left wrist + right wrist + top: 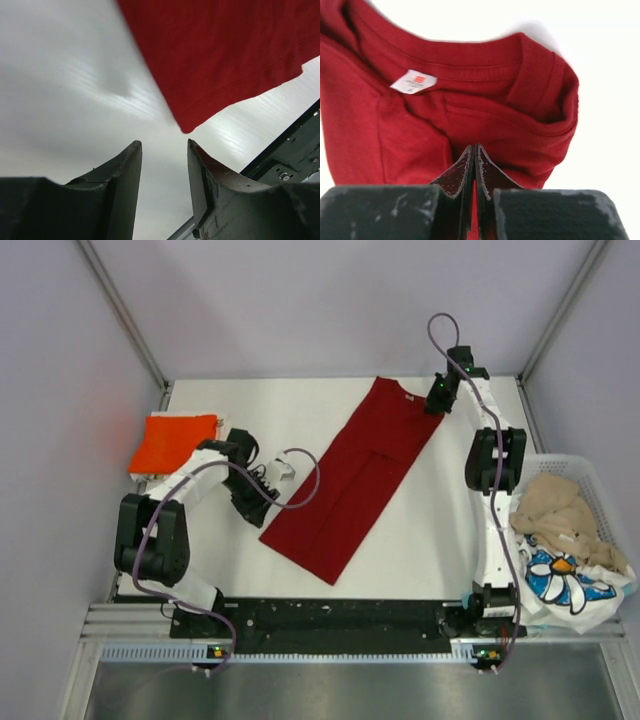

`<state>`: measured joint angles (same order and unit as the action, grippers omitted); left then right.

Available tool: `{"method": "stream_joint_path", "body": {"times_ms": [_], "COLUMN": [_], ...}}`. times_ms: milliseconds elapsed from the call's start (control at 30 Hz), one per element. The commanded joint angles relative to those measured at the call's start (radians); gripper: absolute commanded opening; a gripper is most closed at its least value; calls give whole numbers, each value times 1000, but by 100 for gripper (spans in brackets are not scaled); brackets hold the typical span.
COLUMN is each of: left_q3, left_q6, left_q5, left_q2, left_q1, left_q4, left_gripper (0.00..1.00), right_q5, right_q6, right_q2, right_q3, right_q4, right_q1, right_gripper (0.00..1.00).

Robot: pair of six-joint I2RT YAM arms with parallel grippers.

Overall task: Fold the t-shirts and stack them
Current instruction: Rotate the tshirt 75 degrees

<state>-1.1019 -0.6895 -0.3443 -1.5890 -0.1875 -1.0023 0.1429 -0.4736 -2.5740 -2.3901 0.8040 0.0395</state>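
- A large dark red cloth t-shirt (360,475) (225,55) (470,115) lies on the white desk (440,530) (60,75). It is folded lengthwise into a long strip that runs diagonally from near left to far right.
- Its collar end points to the far right corner, and its hem end lies near the middle of the desk's near half.
- The right gripper (437,400) (474,152) is at the collar end. Its two fingers are pressed together with a fold of red cloth pinched between them, just below the neckline.
- In the right wrist view the ribbed collar arches above the fingers, and a small white sewn-in label (412,81) shows inside the neck.
- The left gripper (258,495) (164,145) hangs over bare desk beside the shirt's left long edge, with its fingers apart and nothing between them.
- In the left wrist view a corner of the red cloth lies just ahead of the fingertips and does not touch them.
- A bright orange-red folded t-shirt (175,443) rests at the far left edge of the desk, well apart from the dark red one.
- A white plastic lattice basket (565,462) stands at the right side, beyond the right arm.
- A crumpled beige cloth t-shirt (555,510) lies in the basket.
- A white t-shirt with a blue flower print (570,580) spills over the basket's near rim.
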Motion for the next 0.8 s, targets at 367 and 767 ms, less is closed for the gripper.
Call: {"method": "stream_joint_path", "body": {"times_ms": [367, 767], "left_q3": [20, 218], "left_q6": [91, -27], "left_q5": [-4, -91], "left_q2": [-155, -43], "left_q1": [-96, -173], "left_q4": [169, 51], "left_gripper": [50, 16], "right_q5": [395, 592], "right_q6": [234, 927], "right_q2": [1026, 1365], "right_q3": [1154, 1663], "right_q4": [-831, -954], "right_q1": [151, 568], "right_gripper": [83, 94]}}
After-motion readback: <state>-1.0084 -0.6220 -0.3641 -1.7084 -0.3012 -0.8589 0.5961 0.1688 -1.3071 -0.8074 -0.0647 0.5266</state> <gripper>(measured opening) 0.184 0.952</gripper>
